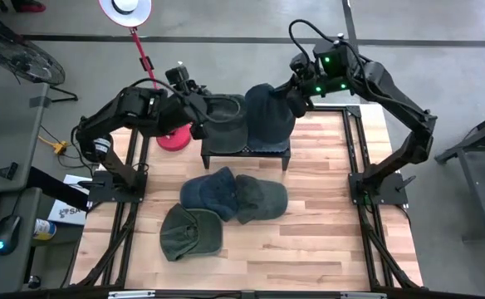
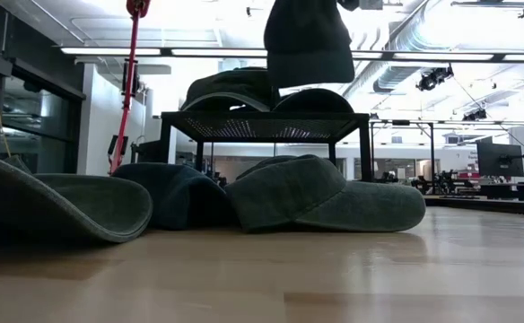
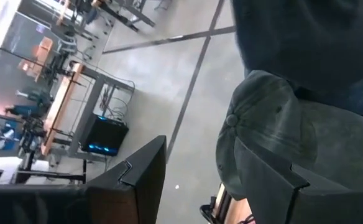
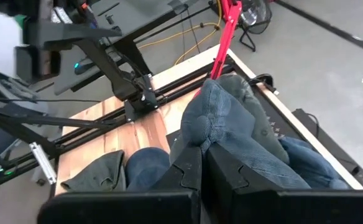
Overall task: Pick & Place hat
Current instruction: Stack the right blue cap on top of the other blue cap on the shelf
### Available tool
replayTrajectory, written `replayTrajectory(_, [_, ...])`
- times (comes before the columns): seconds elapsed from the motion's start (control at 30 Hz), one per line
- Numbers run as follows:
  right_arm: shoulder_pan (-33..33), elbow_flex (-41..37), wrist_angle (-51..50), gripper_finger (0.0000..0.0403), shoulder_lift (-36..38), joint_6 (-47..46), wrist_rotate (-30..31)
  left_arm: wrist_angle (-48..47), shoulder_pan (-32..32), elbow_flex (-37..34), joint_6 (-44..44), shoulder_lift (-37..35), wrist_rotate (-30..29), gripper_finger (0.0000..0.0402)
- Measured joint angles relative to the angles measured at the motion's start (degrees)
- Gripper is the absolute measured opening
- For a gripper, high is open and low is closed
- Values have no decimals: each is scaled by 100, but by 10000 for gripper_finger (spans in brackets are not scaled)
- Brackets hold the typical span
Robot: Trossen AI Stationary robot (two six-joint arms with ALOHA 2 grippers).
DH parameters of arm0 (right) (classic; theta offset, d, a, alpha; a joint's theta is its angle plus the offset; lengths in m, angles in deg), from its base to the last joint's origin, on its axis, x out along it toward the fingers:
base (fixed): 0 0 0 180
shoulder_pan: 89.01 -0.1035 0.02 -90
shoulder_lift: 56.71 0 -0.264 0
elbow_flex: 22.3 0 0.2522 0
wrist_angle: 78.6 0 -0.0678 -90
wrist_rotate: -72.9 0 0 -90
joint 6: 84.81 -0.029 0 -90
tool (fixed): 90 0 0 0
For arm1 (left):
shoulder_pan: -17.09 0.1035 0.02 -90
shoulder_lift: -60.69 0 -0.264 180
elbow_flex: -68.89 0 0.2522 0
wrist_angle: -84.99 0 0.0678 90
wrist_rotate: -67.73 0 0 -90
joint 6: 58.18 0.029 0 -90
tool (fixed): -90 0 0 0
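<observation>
A dark blue corduroy hat point(image 1: 267, 112) hangs over the black rack point(image 1: 247, 149) at the table's far side, with my right gripper point(image 1: 296, 95) shut on it. In the low view the hat point(image 2: 309, 40) hovers just above the caps lying on the rack. A grey-green cap point(image 1: 226, 120) rests on the rack's left half. My left gripper point(image 1: 199, 115) stands open above that cap's left side; in the left wrist view one finger point(image 3: 275, 180) overlaps the cap point(image 3: 275, 118). My left gripper: both fingers stand well above the grey-green cap, clear of it. My right gripper pinches a bunched fold of the blue hat's corduroy point(image 4: 200, 127) between its two shut fingers. The fingers slant down from the table's far right. The hat hangs below them, over the rack.
Three more caps lie on the wooden table before the rack: a blue one point(image 1: 209, 193), a grey-green one point(image 1: 262, 198) and a green one point(image 1: 190, 232). A red lamp stand point(image 1: 173, 139) rises at the rack's left. Another blue cap point(image 4: 309, 158) lies on the rack.
</observation>
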Motion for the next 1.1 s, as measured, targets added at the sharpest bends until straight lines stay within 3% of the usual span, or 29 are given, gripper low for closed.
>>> replayTrajectory(1.1, [24,-243,-54,0,-70,-487,-125,116,2055,-2,291,2,843,186])
